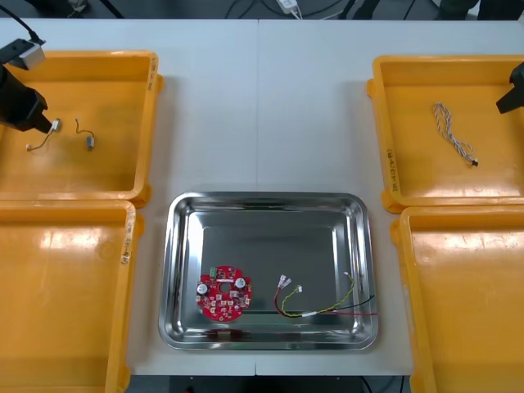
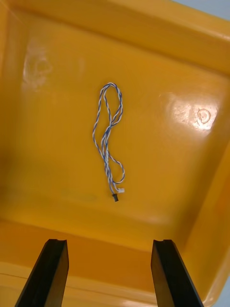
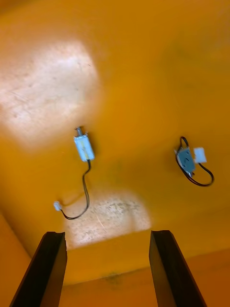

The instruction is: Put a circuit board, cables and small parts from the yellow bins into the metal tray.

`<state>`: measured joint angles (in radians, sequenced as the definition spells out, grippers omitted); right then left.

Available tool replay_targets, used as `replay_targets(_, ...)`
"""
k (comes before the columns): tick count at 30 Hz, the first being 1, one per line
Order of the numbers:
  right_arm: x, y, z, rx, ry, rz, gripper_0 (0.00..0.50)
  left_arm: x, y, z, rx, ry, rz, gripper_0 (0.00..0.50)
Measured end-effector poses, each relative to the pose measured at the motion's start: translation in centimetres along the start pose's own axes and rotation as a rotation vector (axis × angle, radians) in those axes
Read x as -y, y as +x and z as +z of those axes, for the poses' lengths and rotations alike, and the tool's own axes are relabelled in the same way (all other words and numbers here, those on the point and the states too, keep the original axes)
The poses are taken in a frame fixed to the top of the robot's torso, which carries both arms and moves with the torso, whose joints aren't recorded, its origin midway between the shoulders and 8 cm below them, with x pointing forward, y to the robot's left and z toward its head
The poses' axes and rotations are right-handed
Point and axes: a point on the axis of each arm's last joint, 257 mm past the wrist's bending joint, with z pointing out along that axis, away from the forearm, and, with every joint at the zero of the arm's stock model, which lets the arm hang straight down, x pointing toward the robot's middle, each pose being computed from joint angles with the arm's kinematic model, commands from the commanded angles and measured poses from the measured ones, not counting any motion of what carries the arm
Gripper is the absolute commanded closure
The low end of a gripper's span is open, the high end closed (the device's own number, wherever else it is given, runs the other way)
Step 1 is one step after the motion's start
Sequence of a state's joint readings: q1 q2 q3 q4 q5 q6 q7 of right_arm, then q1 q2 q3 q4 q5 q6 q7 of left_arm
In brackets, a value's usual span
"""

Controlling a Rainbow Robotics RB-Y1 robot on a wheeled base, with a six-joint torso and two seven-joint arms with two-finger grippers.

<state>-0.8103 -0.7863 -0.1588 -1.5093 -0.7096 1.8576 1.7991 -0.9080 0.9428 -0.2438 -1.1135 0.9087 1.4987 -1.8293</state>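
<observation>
Right tool (image 2: 109,245), spread, hangs above blue-white cable (image 2: 106,144) running lengthwise away, plug end nearest; left tool (image 3: 107,236) spread too.

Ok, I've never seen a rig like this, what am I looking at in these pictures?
A two-armed robot at a table. The wide picture looks down from above; the two upright ones come from cameras on its wrists, and the black prongs are its fingers. The left hand hovers open over a far bin holding two small metal parts on wires. The right hand, open too, hovers over the opposite bin, above a blue and white cable. Nothing is held. In the tray lie a red board and a red and yellow cable.
</observation>
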Motion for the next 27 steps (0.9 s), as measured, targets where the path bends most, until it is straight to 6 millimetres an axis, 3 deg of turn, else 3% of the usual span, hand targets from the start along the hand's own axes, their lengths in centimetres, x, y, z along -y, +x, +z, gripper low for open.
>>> replay_targets(10, 1.3, 1.0, 1.8, -0.028, -0.011, -0.169, 0.000, -2.9, -1.3, 0.8, 0.049, -0.064, -0.059, 0.000)
replay_targets(13, 1.4, 0.7, 2.2, -0.022, -0.007, -0.256, 0.000, -2.9, -1.6, 1.3, 0.060, -0.069, -0.064, 0.000)
replay_targets(21, 0.6, 1.2, 3.6, -0.061, 0.000, -0.289, 0.000, -1.7, -2.3, 3.4, 0.079, -0.053, -0.077, 0.000)
replay_targets(27, 0.0, 1.7, 6.2, -0.077, -0.028, -0.250, 0.000, -0.7, -2.6, 4.4, 0.084, -0.039, -0.078, 0.000)
